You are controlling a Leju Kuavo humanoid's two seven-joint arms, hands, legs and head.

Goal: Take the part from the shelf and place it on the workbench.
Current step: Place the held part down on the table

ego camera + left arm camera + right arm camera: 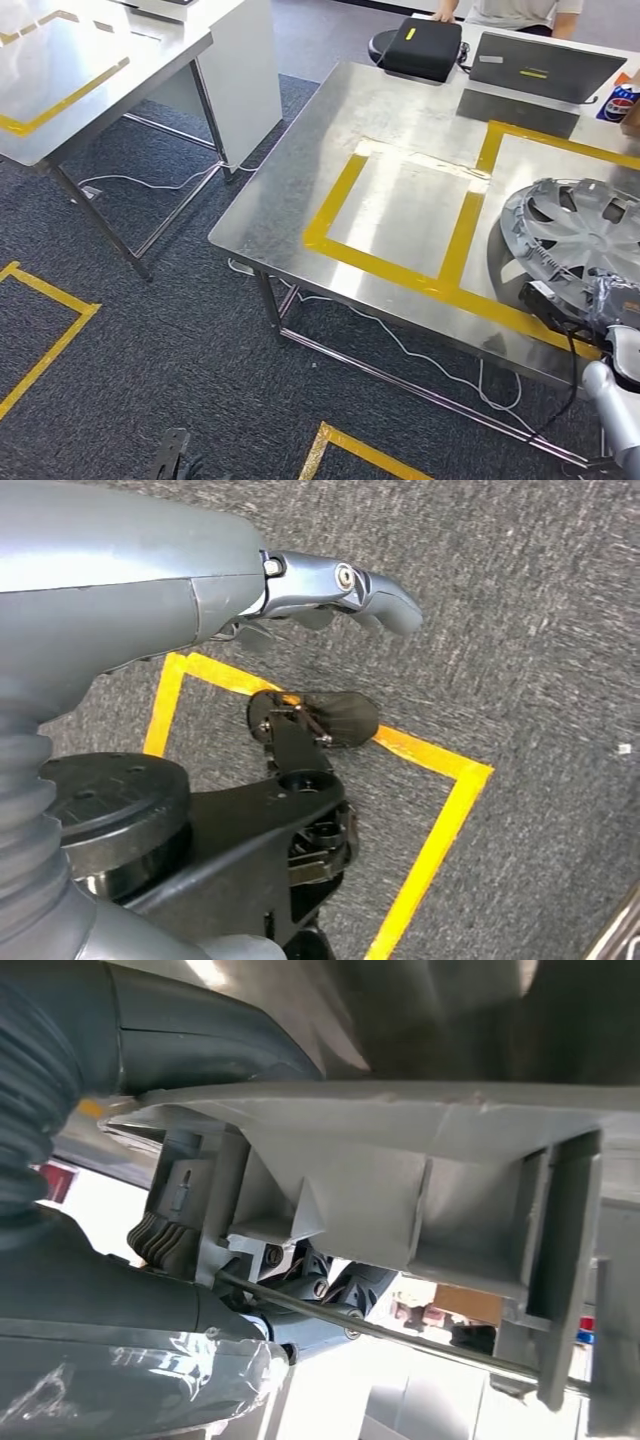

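Note:
The part is a grey plastic wheel cover (573, 235) over the right taped square of the steel workbench (287, 190). My right hand (607, 305) grips its near rim from the bench's front right corner. In the right wrist view the cover's ribbed underside (423, 1190) sits close, with my right hand (249, 1260) closed around its edge. I cannot tell whether the cover rests flat on the bench. My left hand (226, 590) hangs over the carpet with its fingers (377, 590) stretched out and nothing in them.
A yellow taped square (400, 215) marks the middle of the bench. A laptop (540, 70) and a black case (419, 45) lie at the far edge, where a person (521, 10) stands. A second steel table (90, 60) is at left. Cables (423, 360) trail under the bench.

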